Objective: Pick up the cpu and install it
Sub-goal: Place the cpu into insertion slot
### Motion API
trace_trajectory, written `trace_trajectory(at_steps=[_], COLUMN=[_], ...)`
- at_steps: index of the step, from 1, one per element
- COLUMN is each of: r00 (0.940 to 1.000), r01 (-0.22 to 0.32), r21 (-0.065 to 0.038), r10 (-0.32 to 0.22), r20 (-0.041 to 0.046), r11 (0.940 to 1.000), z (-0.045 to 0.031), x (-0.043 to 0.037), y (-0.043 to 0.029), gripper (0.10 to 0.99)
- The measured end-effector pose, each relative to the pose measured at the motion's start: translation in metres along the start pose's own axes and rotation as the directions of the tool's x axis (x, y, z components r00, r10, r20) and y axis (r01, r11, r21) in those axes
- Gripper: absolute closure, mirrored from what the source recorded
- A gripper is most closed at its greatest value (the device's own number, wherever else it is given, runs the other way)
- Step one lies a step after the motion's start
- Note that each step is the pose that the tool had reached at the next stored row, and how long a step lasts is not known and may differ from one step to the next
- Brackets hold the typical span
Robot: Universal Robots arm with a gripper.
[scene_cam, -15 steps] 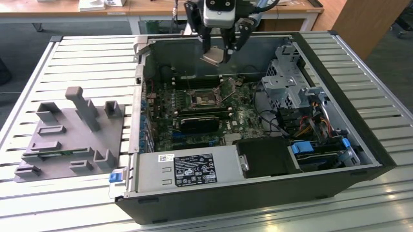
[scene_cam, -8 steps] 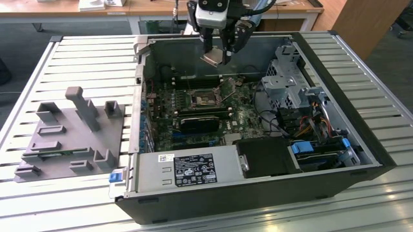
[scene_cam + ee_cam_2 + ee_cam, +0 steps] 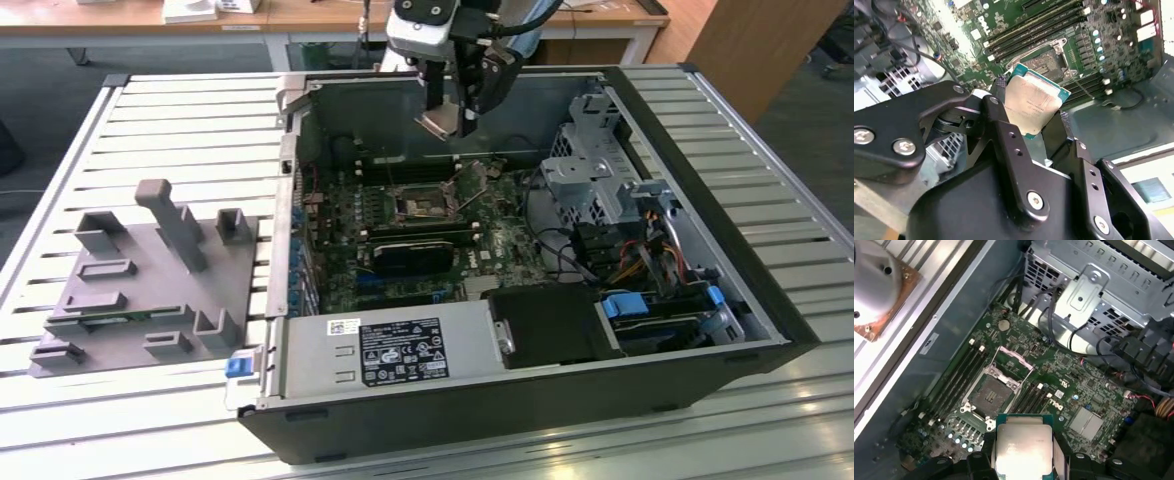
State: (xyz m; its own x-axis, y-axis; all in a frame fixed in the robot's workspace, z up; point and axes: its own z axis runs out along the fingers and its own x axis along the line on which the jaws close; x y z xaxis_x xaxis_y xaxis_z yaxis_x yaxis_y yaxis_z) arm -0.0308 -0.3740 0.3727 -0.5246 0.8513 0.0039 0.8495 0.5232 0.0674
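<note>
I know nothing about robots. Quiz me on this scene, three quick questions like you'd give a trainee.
1. True or false: the gripper is shut on the cpu, held above the board.
2. The motherboard socket is: A) holding a chip, B) open and bare, C) covered by a fan.
3. Fill in: in the exterior view, the grey fixture tray lies on the ____ of the computer case.

Key: 1 true; 2 B; 3 left
</note>
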Motion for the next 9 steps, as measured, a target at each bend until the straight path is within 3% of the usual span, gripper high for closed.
trace_trajectory(at_steps=[5,9], r00=[0.996,0.9869], r01=[-0.09,-0.161], r21=[-0.001,-0.002], r10=[0.09,0.161], r20=[0.0061,0.0109], r11=[0.996,0.9869], z=[0.0013,0.0023], x=[0.0,0.0], y=[-0.0001,-0.0001], gripper=[0.545,0.545])
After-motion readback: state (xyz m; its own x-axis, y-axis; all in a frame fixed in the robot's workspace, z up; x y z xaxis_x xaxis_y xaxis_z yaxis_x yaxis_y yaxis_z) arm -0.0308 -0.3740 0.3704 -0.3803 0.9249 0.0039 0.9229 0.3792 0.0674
